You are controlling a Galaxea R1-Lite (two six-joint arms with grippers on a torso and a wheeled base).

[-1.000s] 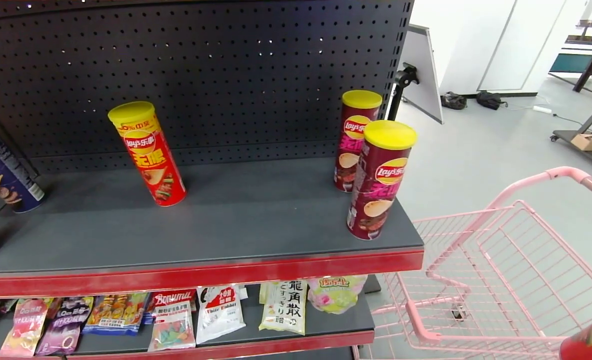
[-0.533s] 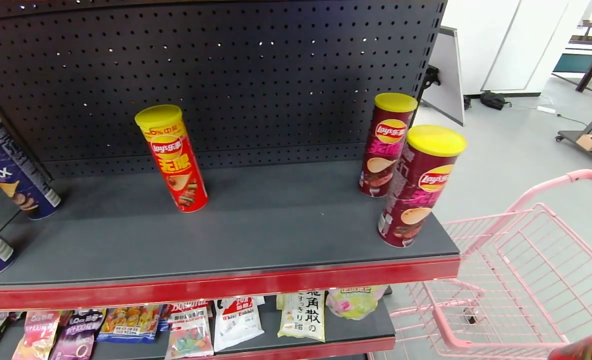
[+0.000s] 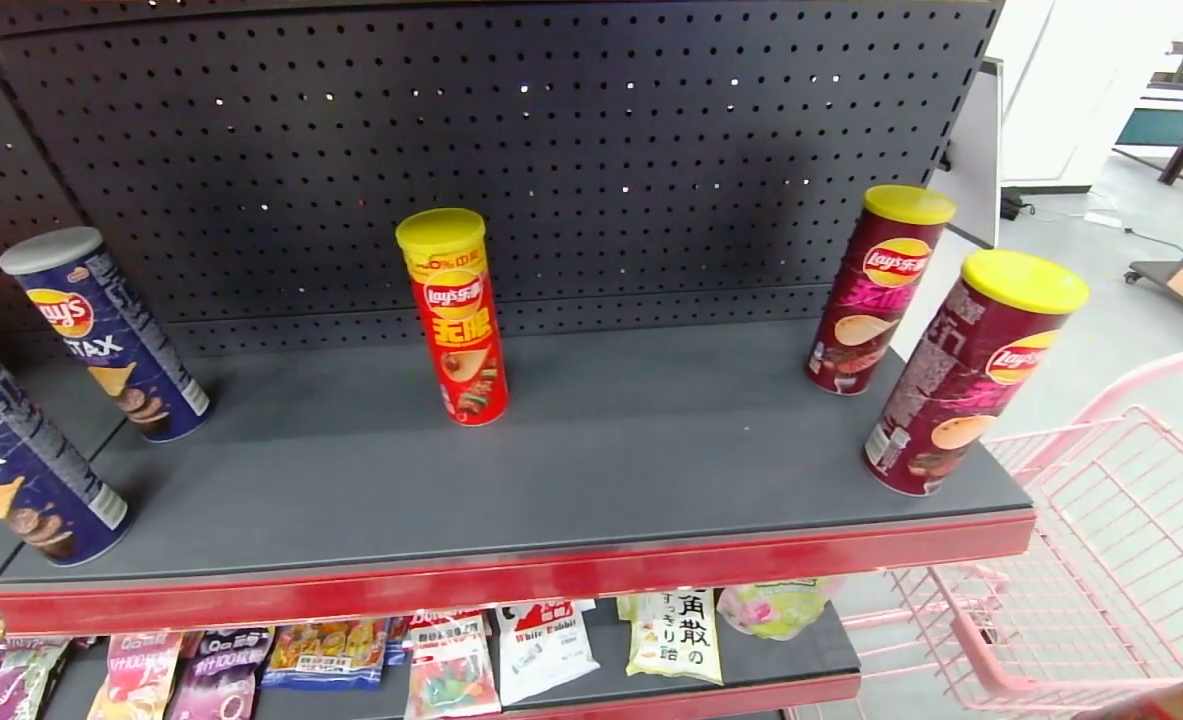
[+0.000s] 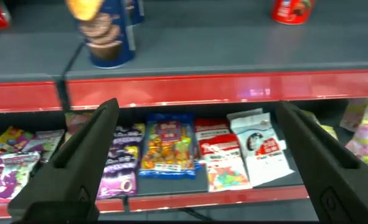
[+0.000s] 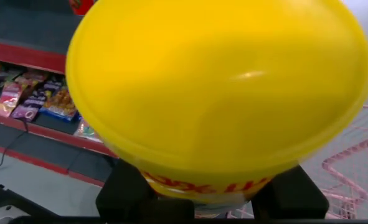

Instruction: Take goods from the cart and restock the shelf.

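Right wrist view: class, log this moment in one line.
right gripper: shut on yellow-lidded can | left gripper: open, empty | shelf: red can standing | cart: beside shelf

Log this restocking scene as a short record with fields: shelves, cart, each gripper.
upper shelf: two blue cans at its left, one red can in the middle, two maroon cans at its right, all standing
lower shelf: snack bags
cart: pink, right of the shelves
left gripper: open, empty, facing the snack bags
right gripper: shut on a yellow-lidded can
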